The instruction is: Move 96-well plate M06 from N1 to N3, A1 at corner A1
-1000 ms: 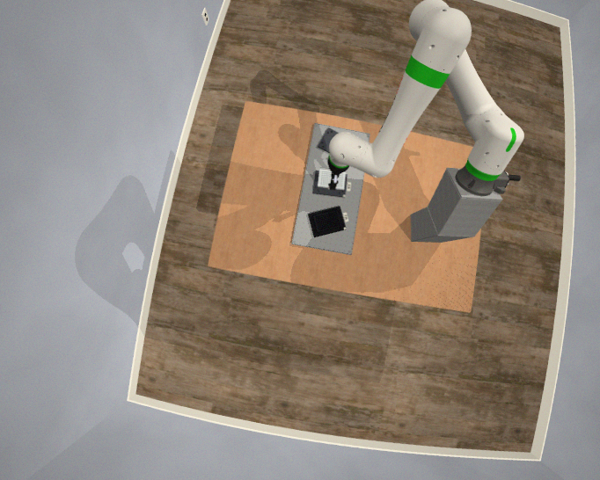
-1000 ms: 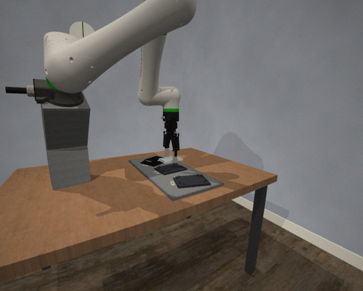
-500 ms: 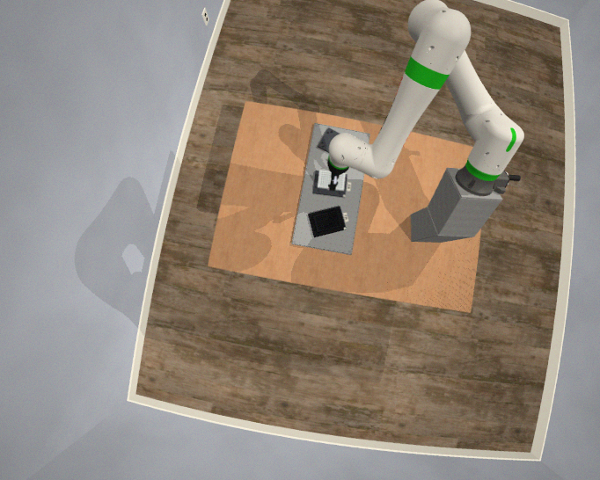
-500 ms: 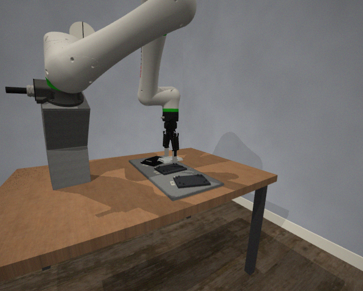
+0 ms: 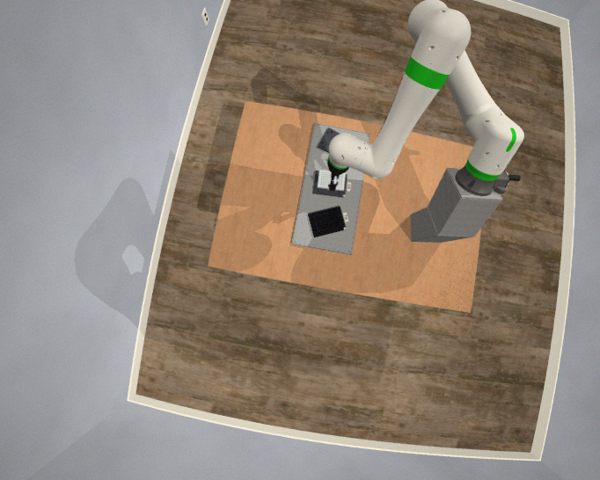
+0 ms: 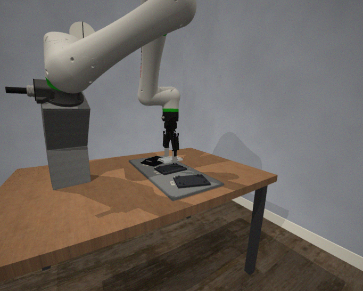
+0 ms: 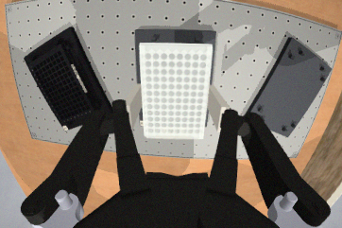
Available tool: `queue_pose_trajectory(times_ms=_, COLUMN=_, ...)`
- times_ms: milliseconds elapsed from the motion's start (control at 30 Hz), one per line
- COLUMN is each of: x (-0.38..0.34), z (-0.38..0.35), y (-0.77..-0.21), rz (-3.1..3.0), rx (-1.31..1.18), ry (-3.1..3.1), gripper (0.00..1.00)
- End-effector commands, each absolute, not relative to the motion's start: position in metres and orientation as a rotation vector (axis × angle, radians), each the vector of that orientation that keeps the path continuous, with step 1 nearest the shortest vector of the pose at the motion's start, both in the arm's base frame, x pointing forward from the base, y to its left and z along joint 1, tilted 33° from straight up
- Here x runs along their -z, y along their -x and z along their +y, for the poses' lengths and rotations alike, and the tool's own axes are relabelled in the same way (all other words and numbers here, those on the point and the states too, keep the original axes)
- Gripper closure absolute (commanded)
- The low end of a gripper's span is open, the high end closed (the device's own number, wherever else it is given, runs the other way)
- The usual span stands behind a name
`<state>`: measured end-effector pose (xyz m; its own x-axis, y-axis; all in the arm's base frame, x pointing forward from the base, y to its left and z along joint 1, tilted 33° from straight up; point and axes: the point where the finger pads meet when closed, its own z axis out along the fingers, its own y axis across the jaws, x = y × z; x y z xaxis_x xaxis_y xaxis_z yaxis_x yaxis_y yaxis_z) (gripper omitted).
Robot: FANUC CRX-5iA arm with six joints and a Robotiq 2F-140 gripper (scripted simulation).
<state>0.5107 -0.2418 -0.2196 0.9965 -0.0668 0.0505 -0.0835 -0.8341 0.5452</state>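
My gripper (image 7: 175, 94) is shut on the long sides of a white 96-well plate (image 7: 174, 90), the plate M06. It holds the plate level, a little above the middle nest (image 6: 170, 169) of the grey deck (image 5: 327, 191). The held plate also shows in the top view (image 5: 330, 181) and in the side view (image 6: 170, 159). A black 96-well plate (image 7: 61, 86), the plate M09, sits on the end nest to the left in the wrist view (image 5: 327, 221). The nest at the other end (image 7: 292, 86) is empty. The nest labels are too small to read.
The robot's grey pedestal (image 5: 453, 207) stands on the wooden table beside the deck. The arm's forearm (image 5: 393, 124) reaches towards the deck. The table edge lies just beyond the deck's empty end nest in the side view (image 6: 238, 187).
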Motion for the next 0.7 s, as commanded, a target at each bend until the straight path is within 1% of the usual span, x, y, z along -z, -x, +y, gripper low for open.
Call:
queue_pose_trajectory(times_ms=0, x=0.2195, z=-0.2416, y=-0.5109, rz=-0.105, rx=-0.04, ry=-2.561, gripper=1.0)
queue_pose_trajectory(times_ms=667, x=0.2246, z=-0.245, y=-0.5109, rz=-0.105, rx=-0.04, ry=-2.561, gripper=1.0)
